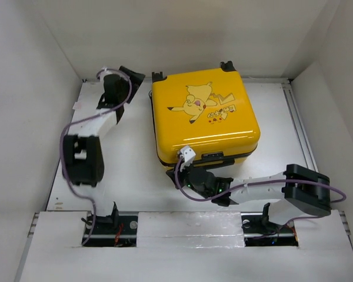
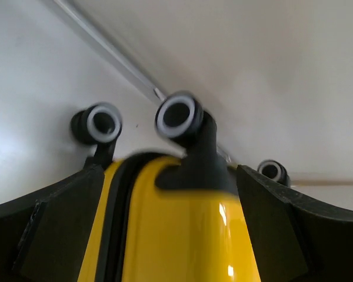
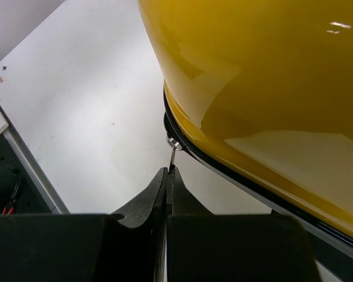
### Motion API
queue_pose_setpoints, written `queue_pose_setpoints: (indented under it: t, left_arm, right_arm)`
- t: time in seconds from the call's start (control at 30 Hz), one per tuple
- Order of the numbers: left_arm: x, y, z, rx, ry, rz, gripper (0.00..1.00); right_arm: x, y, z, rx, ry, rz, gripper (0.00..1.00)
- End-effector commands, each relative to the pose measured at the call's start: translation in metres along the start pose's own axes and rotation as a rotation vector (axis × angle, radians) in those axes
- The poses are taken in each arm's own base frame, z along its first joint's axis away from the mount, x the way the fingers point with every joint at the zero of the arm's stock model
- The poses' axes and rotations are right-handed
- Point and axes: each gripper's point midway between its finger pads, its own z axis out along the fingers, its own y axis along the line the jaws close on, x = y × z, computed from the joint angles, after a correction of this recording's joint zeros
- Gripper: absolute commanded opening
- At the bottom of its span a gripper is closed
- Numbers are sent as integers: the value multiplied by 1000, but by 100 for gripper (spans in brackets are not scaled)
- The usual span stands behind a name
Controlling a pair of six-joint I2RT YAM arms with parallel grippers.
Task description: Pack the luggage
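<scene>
The luggage (image 1: 206, 117) is a yellow hard-shell suitcase lying flat and closed, with the cartoon lid facing up. My left gripper (image 1: 134, 76) is at its back left corner. In the left wrist view its jaws stand open (image 2: 169, 171), wide apart on either side of the yellow shell (image 2: 182, 235) just below a black wheel (image 2: 177, 114). My right gripper (image 1: 180, 174) is at the front left corner. It is shut (image 3: 169, 171) on the small metal zipper pull (image 3: 173, 154), which hangs from the black zip seam under the shell (image 3: 265, 70).
White enclosure walls stand close behind and to the left of the left arm (image 1: 85, 147). A metal rail (image 1: 300, 129) runs along the table's right side. Two more wheels (image 2: 103, 123) (image 2: 272, 170) show at the case's far end.
</scene>
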Motion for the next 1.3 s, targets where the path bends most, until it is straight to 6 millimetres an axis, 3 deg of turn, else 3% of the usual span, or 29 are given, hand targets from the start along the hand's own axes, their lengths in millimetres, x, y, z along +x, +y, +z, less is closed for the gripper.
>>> queue_pose_setpoints:
  t: [0.0, 0.1, 0.13, 0.17, 0.2, 0.23, 0.4, 0.43, 0.5, 0.53, 0.57, 0.63, 0.7, 0.77, 0.8, 0.83, 0.9, 0.93, 0.97, 1.0, 1.07, 1.1, 1.13, 1.2, 1.23, 1.27]
  left_arm:
    - [13, -27, 53, 31, 151, 56, 92]
    - [6, -36, 97, 39, 183, 100, 95]
    - [9, -35, 103, 35, 202, 108, 96]
    - [2, -47, 110, 54, 190, 98, 96]
    - [15, -38, 117, 59, 235, 78, 96]
    - [12, -37, 122, 82, 230, 62, 97]
    - [29, -40, 145, 141, 312, -18, 97]
    - [40, -32, 149, 145, 346, -39, 96]
    - [43, -43, 152, 195, 339, -86, 92]
    - [49, -37, 151, 197, 354, -112, 84]
    - [45, -44, 151, 240, 333, -126, 78]
    - [54, -50, 148, 267, 357, -190, 67]
    - [60, -60, 144, 328, 359, -223, 36]
    - [71, -56, 140, 322, 379, -281, 20]
    - [69, -54, 141, 323, 364, -294, 2]
    - [64, -61, 138, 355, 342, -299, 0]
    - [57, -51, 134, 341, 305, -356, 0]
    - [51, -58, 128, 390, 275, -358, 0]
    - [41, -53, 125, 391, 246, -360, 0]
    - [28, -37, 117, 362, 209, -378, 0]
    - [13, -25, 102, 367, 159, -356, 0]
    - [2, -16, 94, 357, 125, -349, 0]
    - [-8, 15, 74, 297, 75, -367, 0]
    - [-23, 31, 44, 305, -1, -368, 0]
    - [-21, 60, 17, 247, -31, -385, 0]
    - [-23, 70, 4, 230, -66, -390, 0]
  right_arm:
    - [33, 53, -26, -220, 137, 17, 0]
    - [29, 59, -34, -235, 129, 25, 0]
    - [31, 61, -38, -240, 138, 20, 0]
    - [31, 61, -40, -236, 146, 28, 0]
    - [33, 60, -40, -232, 154, 25, 0]
    - [29, 64, -40, -245, 151, 37, 0]
    - [25, 68, -37, -243, 156, 35, 0]
    - [25, 68, -37, -243, 156, 35, 0]
    - [34, 67, -35, -232, 172, 25, 0]
    - [30, 70, -34, -236, 165, 28, 0]
    - [29, 68, -33, -222, 159, 37, 0]
    - [28, 67, -33, -213, 155, 46, 0]
    - [30, 60, -32, -184, 149, 42, 0]
    - [24, 63, -31, -190, 136, 34, 0]
    - [24, 63, -30, -191, 135, 23, 0]
    - [21, 61, -26, -183, 129, 27, 0]
    - [13, 57, -25, -175, 113, 37, 0]
    - [11, 47, -24, -159, 109, 43, 0]
    - [-2, 46, -24, -167, 81, 50, 0]
    - [-3, 39, -24, -160, 79, 55, 0]
    - [-10, 17, -23, -143, 70, 53, 0]
    - [-23, 12, -24, -143, 44, 57, 0]
    - [-25, 3, -24, -133, 38, 48, 0]
    - [-39, -20, -24, -111, 17, 56, 0]
    - [-38, -31, -23, -94, 29, 41, 0]
    - [-46, -46, -23, -76, 19, 42, 0]
